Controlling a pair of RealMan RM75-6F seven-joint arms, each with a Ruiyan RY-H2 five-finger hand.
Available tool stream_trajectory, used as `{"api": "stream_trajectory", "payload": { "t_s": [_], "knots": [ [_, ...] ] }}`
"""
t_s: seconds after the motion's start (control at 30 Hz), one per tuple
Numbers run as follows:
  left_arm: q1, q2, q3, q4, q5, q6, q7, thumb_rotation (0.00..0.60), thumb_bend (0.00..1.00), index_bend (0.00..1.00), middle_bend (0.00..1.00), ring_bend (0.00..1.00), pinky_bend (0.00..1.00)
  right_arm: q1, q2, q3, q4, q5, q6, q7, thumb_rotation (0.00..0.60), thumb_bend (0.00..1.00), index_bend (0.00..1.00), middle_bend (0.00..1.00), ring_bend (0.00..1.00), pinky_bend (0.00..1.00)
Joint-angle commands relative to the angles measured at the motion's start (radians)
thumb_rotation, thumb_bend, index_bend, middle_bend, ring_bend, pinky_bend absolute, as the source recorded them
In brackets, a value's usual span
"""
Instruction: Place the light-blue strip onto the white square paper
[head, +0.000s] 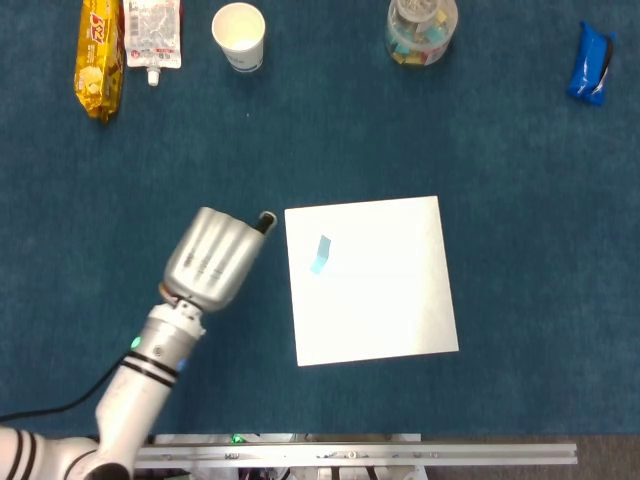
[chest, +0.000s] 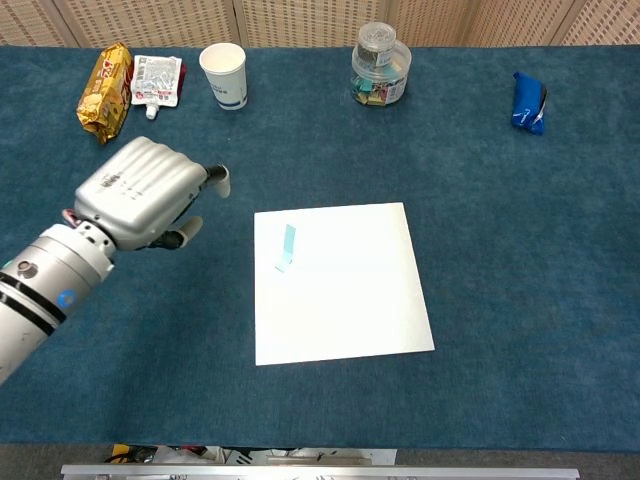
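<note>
A small light-blue strip (head: 319, 254) (chest: 286, 248) lies on the white square paper (head: 380, 290) (chest: 350, 290), near the paper's upper left corner. My left hand (head: 214, 258) (chest: 140, 194) hovers over the blue cloth just left of the paper, apart from the strip. It holds nothing, and its fingers are loosely spread. My right hand appears in neither view.
Along the far edge stand a yellow snack bag (head: 100, 55), a white pouch (head: 153, 33), a paper cup (head: 239, 35), a clear jar of small items (head: 421, 30) and a blue packet (head: 591, 64). A metal rail (head: 400, 455) runs along the near table edge.
</note>
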Motion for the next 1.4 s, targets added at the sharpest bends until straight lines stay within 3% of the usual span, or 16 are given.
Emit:
{"api": "stream_trajectory", "payload": {
  "t_s": [0.03,0.17,0.27,0.63,0.87,1.17,1.4],
  "knots": [
    [0.079,0.065,0.028,0.031,0.116,0.058,-0.167,0.600,0.38,0.31,0.71,0.71,0.88,0.057,0.003,-0.006,-0.036,-0.043,-0.066,-0.004,0.600,0.52,0.22,0.75,0.73,0.75],
    [0.127,0.090,0.036,0.071,0.177,0.089,-0.274,0.600,0.38,0.27,0.60,0.59,0.85,0.141,-0.005,-0.009,-0.075,-0.076,-0.175,-0.002,0.600,0.89,0.23,0.91,0.92,0.89],
    [0.156,0.101,0.032,0.111,0.211,0.097,-0.355,0.600,0.38,0.27,0.57,0.56,0.83,0.213,-0.029,-0.004,-0.096,-0.091,-0.260,-0.001,0.600,1.00,0.24,0.99,1.00,0.98],
    [0.224,0.134,0.006,0.136,0.264,0.100,-0.458,0.600,0.38,0.25,0.57,0.57,0.82,0.410,-0.135,0.028,-0.138,0.012,-0.524,-0.080,0.600,1.00,0.23,1.00,1.00,1.00],
    [0.254,0.148,-0.020,0.138,0.271,0.087,-0.497,0.600,0.38,0.25,0.57,0.57,0.83,0.507,-0.204,0.038,-0.139,0.139,-0.646,-0.243,0.600,1.00,0.12,1.00,1.00,1.00],
    [0.281,0.154,-0.037,0.142,0.288,0.063,-0.530,0.600,0.38,0.24,0.57,0.57,0.83,0.609,-0.289,0.029,-0.148,0.314,-0.686,-0.467,0.600,1.00,0.05,1.00,1.00,1.00],
    [0.303,0.166,-0.051,0.139,0.295,0.052,-0.543,0.600,0.38,0.22,0.57,0.57,0.83,0.665,-0.368,-0.002,-0.143,0.449,-0.621,-0.627,0.600,1.00,0.00,1.00,1.00,1.00]
  ]
}}
